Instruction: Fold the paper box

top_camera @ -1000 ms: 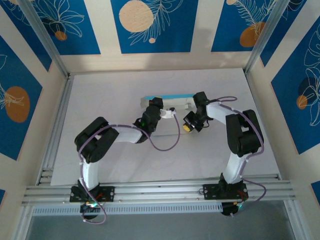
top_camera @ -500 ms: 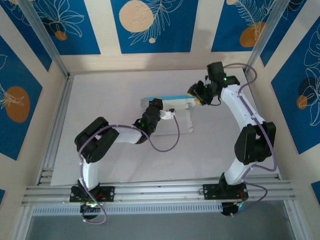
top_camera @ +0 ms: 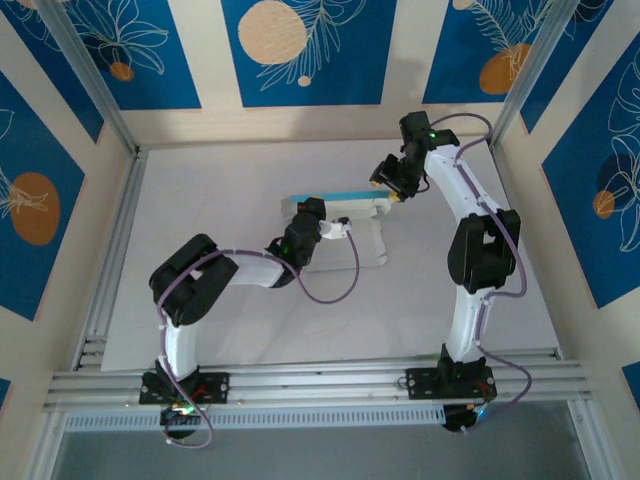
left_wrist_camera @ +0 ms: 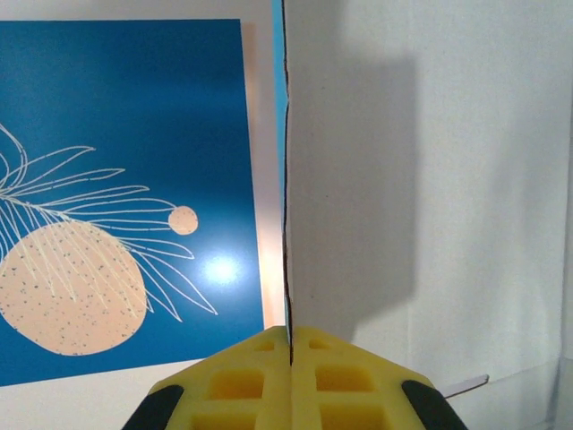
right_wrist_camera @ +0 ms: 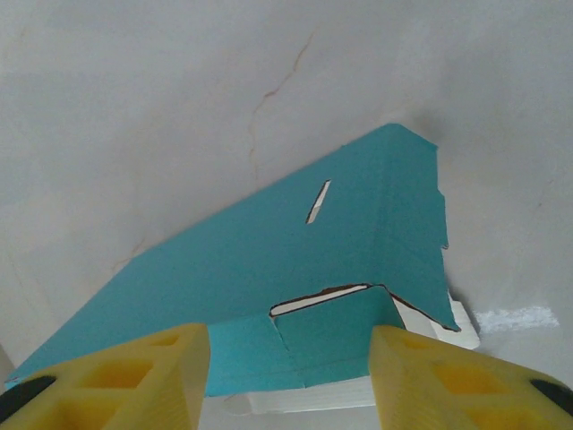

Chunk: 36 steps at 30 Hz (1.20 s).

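Observation:
The paper box [top_camera: 340,203] lies partly folded at the middle of the white table, a light-blue panel standing along its far side and a white flap [top_camera: 372,243] reaching toward me. My left gripper [top_camera: 314,211] is shut on that upright panel; in the left wrist view its yellow fingers [left_wrist_camera: 340,376] pinch the card's edge [left_wrist_camera: 358,197], white face to the right. My right gripper [top_camera: 388,181] hangs open behind the box's right end. In the right wrist view the blue side of the paper box [right_wrist_camera: 340,242] shows between its spread fingers [right_wrist_camera: 116,376], apart from them.
Blue-and-cream patterned walls [top_camera: 300,50] close in the back and sides, with aluminium posts [top_camera: 525,75] at the corners. A purple cable [top_camera: 345,280] loops from the left arm over the mat. The right arm's elbow [top_camera: 485,255] stands above the table's right half.
The right gripper has opened and swung from the table's middle, near the white flap, back to behind the box's right end. The left gripper and box have stayed put.

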Available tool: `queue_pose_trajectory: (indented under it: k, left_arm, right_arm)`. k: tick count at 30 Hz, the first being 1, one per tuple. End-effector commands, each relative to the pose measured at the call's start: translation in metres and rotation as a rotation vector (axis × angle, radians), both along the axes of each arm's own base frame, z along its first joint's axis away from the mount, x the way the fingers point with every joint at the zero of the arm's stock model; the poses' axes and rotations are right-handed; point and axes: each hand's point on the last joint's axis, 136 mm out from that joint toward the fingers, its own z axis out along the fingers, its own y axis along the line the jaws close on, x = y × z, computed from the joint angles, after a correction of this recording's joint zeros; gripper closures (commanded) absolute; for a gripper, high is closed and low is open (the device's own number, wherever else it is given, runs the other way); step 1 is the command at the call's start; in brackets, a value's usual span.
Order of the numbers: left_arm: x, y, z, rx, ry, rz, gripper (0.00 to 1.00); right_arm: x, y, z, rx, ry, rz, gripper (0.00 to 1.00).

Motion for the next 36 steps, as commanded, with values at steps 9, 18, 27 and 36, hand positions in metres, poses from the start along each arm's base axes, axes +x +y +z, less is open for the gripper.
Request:
queue_pose_trajectory:
  k: [9, 18, 27, 36]
  left_arm:
    - [-0.008, -0.004, -0.002, -0.022, 0.026, -0.021, 1.00]
    - [-0.008, -0.003, -0.001, -0.061, 0.055, -0.009, 1.00]
    - [-0.010, -0.001, 0.000, -0.082, 0.112, -0.014, 1.00]
    - [-0.016, 0.000, -0.002, -0.077, 0.135, -0.037, 1.00]
  right_arm:
    - [-0.004, 0.033, -0.009, 0.164, 0.033, 0.041, 0.49]
    - [-0.005, 0.038, -0.010, 0.253, 0.061, 0.027, 0.48]
    - [0.003, -0.004, -0.025, -0.076, 0.022, 0.054, 0.46]
    - [0.029, -0.026, -0.027, -0.086, 0.006, 0.032, 0.45]
